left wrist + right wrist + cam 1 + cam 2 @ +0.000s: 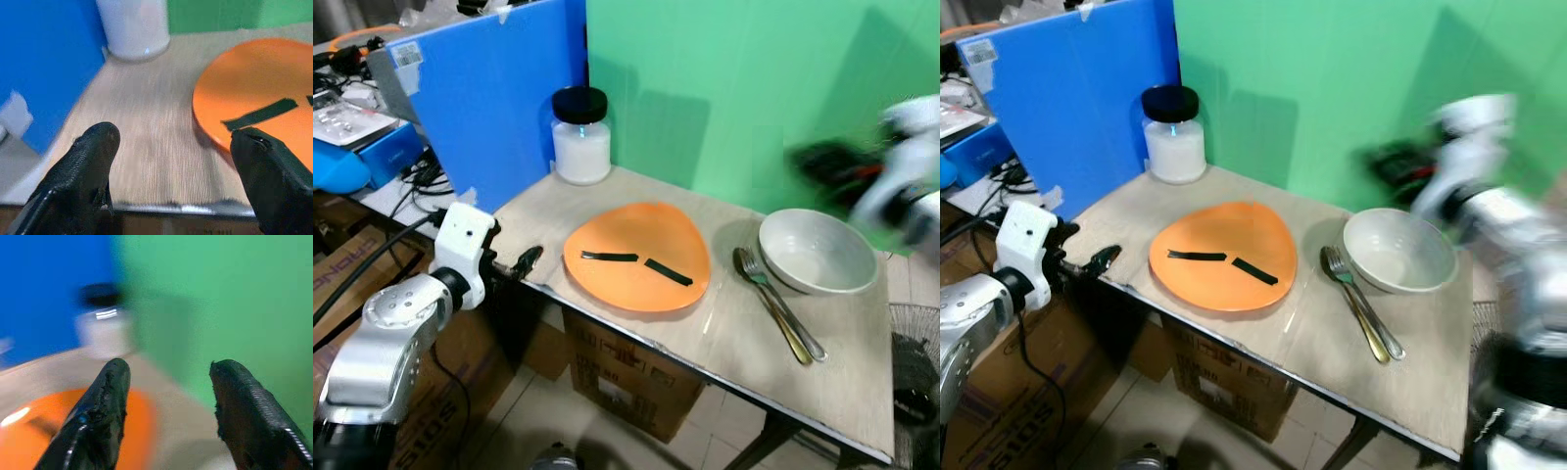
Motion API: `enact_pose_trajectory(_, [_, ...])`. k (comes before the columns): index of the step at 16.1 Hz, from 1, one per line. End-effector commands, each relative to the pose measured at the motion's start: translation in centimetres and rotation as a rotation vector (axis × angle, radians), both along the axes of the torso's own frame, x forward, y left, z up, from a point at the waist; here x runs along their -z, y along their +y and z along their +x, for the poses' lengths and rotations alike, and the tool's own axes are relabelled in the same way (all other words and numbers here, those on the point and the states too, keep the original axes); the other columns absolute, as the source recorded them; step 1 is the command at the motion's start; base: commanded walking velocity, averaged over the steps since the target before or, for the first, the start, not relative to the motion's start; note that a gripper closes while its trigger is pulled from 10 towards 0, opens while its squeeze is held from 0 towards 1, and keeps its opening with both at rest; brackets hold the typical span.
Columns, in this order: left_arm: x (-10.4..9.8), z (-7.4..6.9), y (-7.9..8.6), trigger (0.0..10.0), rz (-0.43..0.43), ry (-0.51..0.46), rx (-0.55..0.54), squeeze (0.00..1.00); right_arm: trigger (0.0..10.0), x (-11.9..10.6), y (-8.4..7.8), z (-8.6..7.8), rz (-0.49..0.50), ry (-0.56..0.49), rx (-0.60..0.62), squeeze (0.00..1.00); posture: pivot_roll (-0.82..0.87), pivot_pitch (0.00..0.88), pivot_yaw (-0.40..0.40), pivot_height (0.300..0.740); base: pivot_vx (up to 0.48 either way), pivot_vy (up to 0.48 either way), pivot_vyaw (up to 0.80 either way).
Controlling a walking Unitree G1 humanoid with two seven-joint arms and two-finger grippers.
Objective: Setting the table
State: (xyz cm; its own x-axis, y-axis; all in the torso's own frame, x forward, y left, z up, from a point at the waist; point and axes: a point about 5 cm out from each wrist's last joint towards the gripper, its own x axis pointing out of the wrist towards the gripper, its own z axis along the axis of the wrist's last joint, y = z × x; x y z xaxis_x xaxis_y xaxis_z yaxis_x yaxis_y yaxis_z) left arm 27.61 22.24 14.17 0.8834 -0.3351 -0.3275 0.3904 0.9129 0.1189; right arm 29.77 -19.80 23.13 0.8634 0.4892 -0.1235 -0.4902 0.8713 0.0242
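An orange plate with two black tape strips lies in the middle of the wooden table. To its right lie a fork and a spoon side by side. A white bowl stands beside them at the far right. My left gripper hovers at the table's left edge, open and empty; the wrist view shows its fingers spread before the plate. My right gripper, blurred, is raised above and behind the bowl, open with nothing between its fingers.
A white jar with a black lid stands at the table's back left corner. Blue and green boards rise behind the table. Cardboard boxes sit under it. A cluttered desk is at the left.
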Motion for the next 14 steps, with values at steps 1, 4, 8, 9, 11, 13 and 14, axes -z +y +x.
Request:
enact_pose_trajectory(1, [0.1, 0.5, 0.2, 10.0, -0.059, 0.007, 0.015, 1.00, 10.0, 0.8, 2.9, -0.8, -0.031, -0.025, -0.143, 1.00, 0.15, 0.000, -0.022, 0.727, 0.000, 0.000, 0.00])
enact_pose_trajectory(4, [0.8, 1.4, 0.4, 10.0, -0.236, 0.068, 0.015, 1.00, 10.0, 3.8, 6.0, -2.0, -0.092, 0.034, -0.264, 1.00, 0.16, 0.000, -0.023, 0.727, 0.000, 0.000, 0.00])
enact_pose_trajectory(8, [1.9, 2.7, 0.8, 10.0, -0.531, 0.207, 0.058, 0.00, 10.0, 6.5, 6.3, -0.4, -0.070, 0.126, -0.092, 1.00, 0.15, 0.000, -0.024, 0.727, 0.000, 0.000, 0.00])
enact_pose_trajectory(9, [2.1, 2.9, 0.8, 10.0, -0.544, 0.223, 0.063, 0.00, 10.0, 6.7, 6.2, -0.2, -0.054, 0.136, -0.064, 1.00, 0.15, 0.000, -0.023, 0.727, 0.000, 0.000, 0.00])
enact_pose_trajectory(11, [2.3, 3.4, 0.3, 10.0, -0.550, 0.251, 0.102, 0.00, 10.0, 7.4, 5.9, 0.6, 0.045, 0.204, 0.046, 1.00, 0.15, 0.000, -0.021, 0.727, 0.000, 0.000, 0.00])
enact_pose_trajectory(13, [3.0, 4.2, -0.3, 10.0, -0.541, 0.318, 0.112, 0.00, 10.0, 9.3, 6.1, 0.8, 0.123, 0.363, 0.103, 1.00, 0.14, 0.000, -0.015, 0.727, 0.000, 0.000, 0.00])
enact_pose_trajectory(14, [3.1, 4.3, -0.4, 10.0, -0.534, 0.329, 0.111, 0.00, 10.0, 9.8, 6.2, 0.8, 0.137, 0.399, 0.117, 0.92, 0.13, 0.000, -0.012, 0.727, 0.000, 0.000, 0.00])
